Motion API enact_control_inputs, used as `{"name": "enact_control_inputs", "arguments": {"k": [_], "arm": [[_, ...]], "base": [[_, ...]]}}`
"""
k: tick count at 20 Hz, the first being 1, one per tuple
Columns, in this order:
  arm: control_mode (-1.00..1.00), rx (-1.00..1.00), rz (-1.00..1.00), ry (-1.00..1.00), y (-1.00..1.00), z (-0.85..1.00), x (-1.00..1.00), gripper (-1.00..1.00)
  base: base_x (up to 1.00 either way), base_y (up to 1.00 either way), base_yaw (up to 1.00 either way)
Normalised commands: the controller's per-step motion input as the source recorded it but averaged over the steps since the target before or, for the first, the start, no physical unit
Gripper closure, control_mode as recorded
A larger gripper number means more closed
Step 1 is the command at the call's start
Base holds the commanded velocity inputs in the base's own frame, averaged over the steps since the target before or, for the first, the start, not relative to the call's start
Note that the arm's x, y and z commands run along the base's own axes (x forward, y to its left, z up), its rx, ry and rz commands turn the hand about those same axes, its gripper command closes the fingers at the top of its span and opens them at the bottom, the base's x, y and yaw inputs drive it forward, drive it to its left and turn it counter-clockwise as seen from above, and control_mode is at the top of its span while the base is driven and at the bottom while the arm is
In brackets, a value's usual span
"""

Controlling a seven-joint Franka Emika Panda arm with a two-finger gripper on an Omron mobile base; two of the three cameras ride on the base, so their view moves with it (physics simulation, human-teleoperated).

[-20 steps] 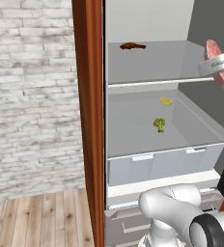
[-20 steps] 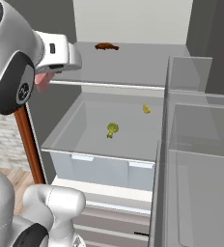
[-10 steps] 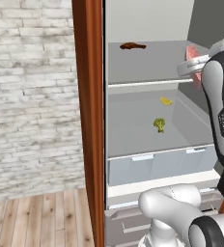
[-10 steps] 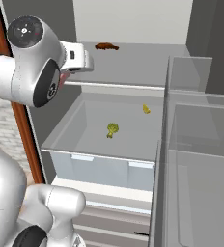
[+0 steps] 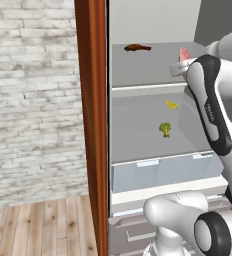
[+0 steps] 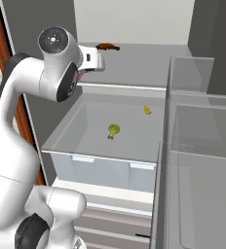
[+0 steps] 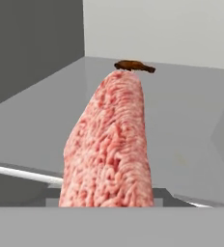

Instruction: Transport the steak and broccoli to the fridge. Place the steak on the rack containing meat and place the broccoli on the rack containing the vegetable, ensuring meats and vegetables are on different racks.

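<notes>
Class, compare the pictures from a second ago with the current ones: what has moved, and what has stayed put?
The hand, still holding the steak, has swung in over the front of the fridge's upper shelf. The brown meat piece, broccoli and yellow vegetable stayed put.

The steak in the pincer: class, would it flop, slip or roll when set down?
The steak sticks out from the pincer without drooping, so it is probably fairly stiff. Its flat slab shape suggests it won't roll. Its raw surface might be slippery.

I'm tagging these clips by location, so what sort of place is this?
Likely a home kitchen: an open fridge with grey shelves and drawers, food on the shelves such as broccoli, beside a white brick wall and wood floor.
</notes>
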Motion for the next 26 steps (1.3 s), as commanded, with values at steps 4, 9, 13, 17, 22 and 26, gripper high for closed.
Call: {"name": "enact_control_inputs", "arguments": {"k": [4, 9, 13, 17, 22, 26], "arm": [[-1.00, 0.02, 0.00, 0.01, -0.08, -0.02, 0.71, 1.00], [-1.00, 0.00, 0.00, 0.03, -0.13, -0.15, 0.52, 1.00], [-1.00, 0.00, 0.00, 0.00, -0.08, -0.25, 0.48, 1.00], [-1.00, 0.00, 0.00, 0.01, -0.11, -0.23, 0.46, 1.00], [-1.00, 0.01, 0.04, 0.02, -0.08, -0.29, 0.39, 1.00], [-1.00, 0.00, 0.01, 0.00, -0.01, -0.25, 0.50, 1.00]], "base": [[0.00, 0.00, 0.00], [0.00, 0.00, 0.00], [0.00, 0.00, 0.00], [0.00, 0.00, 0.00], [0.00, 0.00, 0.00], [0.00, 0.00, 0.00]]}}
